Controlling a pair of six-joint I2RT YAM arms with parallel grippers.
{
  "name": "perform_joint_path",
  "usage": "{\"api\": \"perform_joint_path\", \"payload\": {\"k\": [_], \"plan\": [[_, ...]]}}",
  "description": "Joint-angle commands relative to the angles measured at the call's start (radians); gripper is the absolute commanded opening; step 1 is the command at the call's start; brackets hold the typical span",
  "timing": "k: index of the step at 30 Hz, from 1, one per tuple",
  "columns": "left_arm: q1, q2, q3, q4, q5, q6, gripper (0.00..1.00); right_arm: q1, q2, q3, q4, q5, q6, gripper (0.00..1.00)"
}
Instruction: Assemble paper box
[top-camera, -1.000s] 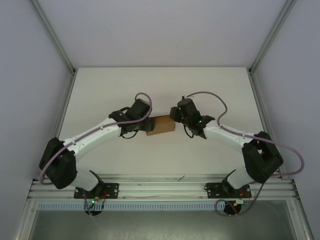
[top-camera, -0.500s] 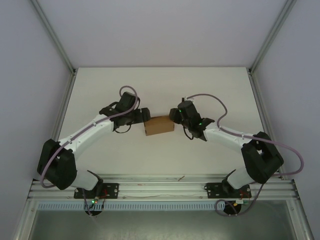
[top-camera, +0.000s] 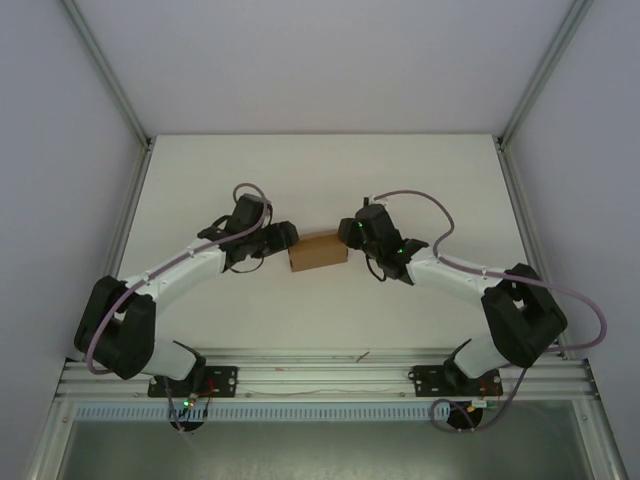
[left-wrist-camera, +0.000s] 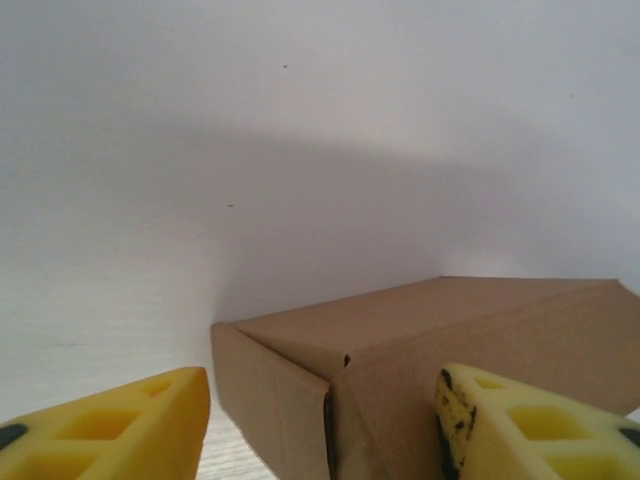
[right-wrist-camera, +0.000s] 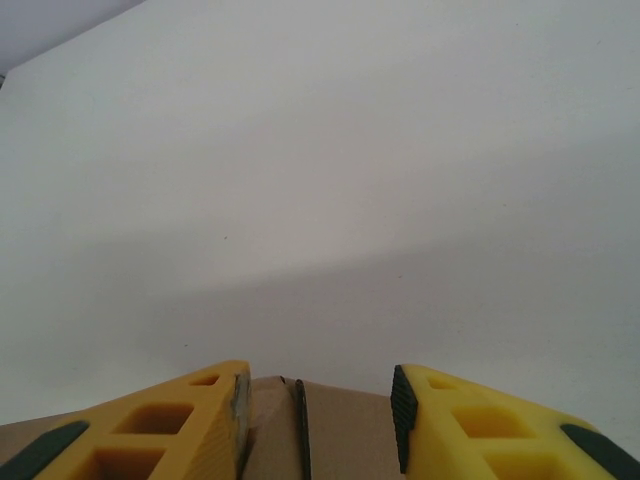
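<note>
The thin brown cardboard box (top-camera: 318, 252) lay mid-way on the white surface (top-camera: 330, 180), the right hand (right-wrist-camera: 320, 420) partly open at its right end and the left hand (left-wrist-camera: 322, 425) spread apart at its left end; light and easily crushed, it probably wanted gentle holds on folded edges.

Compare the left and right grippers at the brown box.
The left gripper faces the small brown cardboard box at its left end; the right gripper at its right end. The left gripper's jaws stand wide, white table showing between one finger and the box; the right gripper's stand narrower, cardboard filling the gap. Both have yellow fingers straddling cardboard.
</note>
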Motion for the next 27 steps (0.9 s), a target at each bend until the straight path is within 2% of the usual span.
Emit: {"api": "perform_joint_path", "payload": {"k": [1,8,14,20,25,27], "plan": [[0.023,0.018,-0.085,-0.008,0.023,-0.033,0.56,0.023,0.078,-0.106,-0.256,-0.055,-0.019,0.41],[0.038,0.017,-0.164,0.034,0.042,-0.061,0.41,0.019,0.092,-0.152,-0.217,-0.089,-0.023,0.38],[0.039,0.009,-0.273,0.136,0.073,-0.088,0.41,-0.002,0.107,-0.185,-0.196,-0.114,-0.017,0.37],[0.039,0.038,-0.315,0.158,0.037,-0.085,0.39,-0.005,0.134,-0.191,-0.176,-0.122,-0.018,0.36],[0.040,0.054,-0.364,0.206,0.043,-0.111,0.25,-0.010,0.134,-0.233,-0.146,-0.134,-0.032,0.32],[0.038,0.055,-0.397,0.257,0.065,-0.121,0.25,-0.010,0.140,-0.277,-0.080,-0.150,-0.056,0.31]]}}
